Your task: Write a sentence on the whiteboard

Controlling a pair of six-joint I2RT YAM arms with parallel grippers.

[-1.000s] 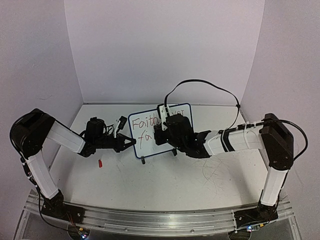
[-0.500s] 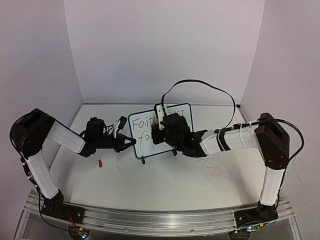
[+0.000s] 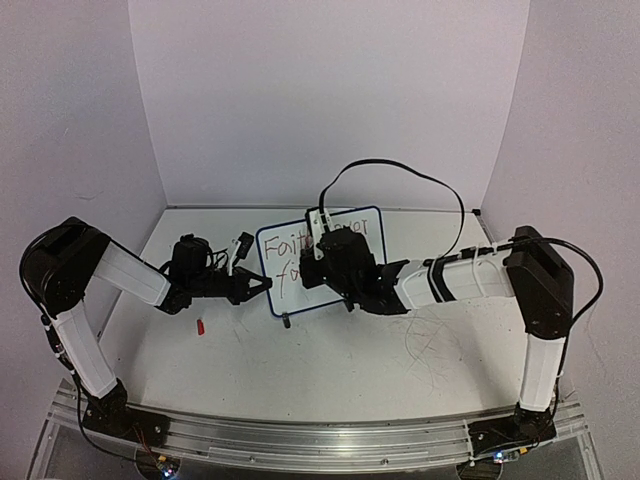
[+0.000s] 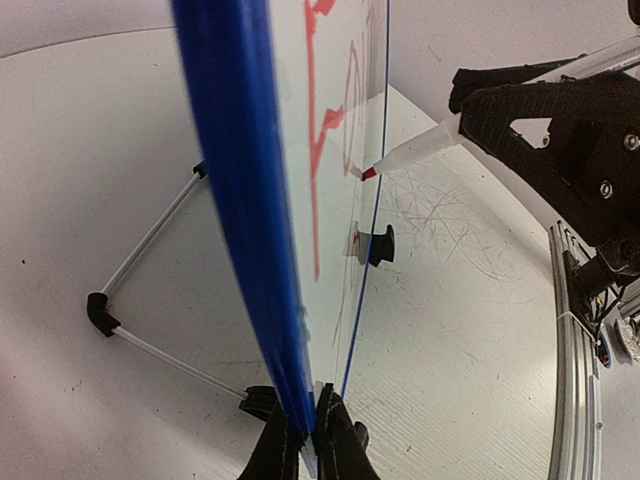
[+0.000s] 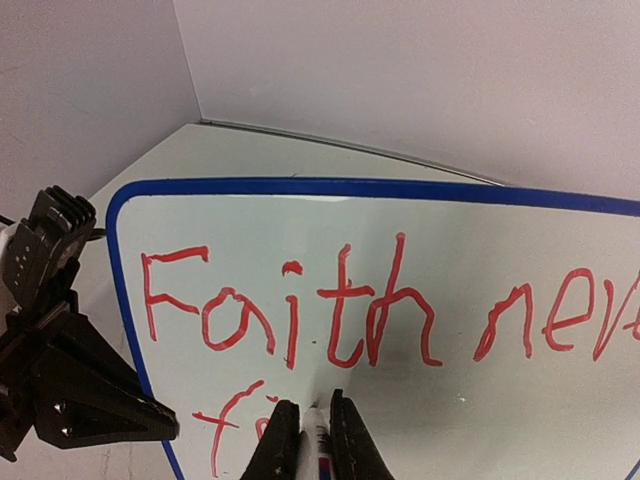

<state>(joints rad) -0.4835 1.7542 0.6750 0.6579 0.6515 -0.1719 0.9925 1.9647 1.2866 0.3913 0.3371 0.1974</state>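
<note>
The whiteboard (image 3: 290, 258) stands upright mid-table on small black feet. My left gripper (image 3: 264, 287) is shut on its blue left edge (image 4: 235, 200), the fingertips (image 4: 308, 440) pinching the frame low down. My right gripper (image 3: 320, 268) is in front of the board, shut on a white marker (image 5: 319, 445). The marker's red tip (image 4: 368, 173) touches the board face. The sentence (image 5: 300, 310) reads "Faith nev" in red on the top line, the rest cut off at the frame edge. A second line begins "fa" (image 5: 225, 420) just left of the marker.
A small red cap (image 3: 200, 326) lies on the table left of the board. Behind the board a wire stand (image 4: 150, 240) props it. A black cable (image 3: 400, 168) loops above the right arm. Old scribbles (image 3: 430, 350) mark the table on the right. Walls close in on three sides.
My right arm has slid a little left along the board with the marker. The left arm and the board have stayed put.
</note>
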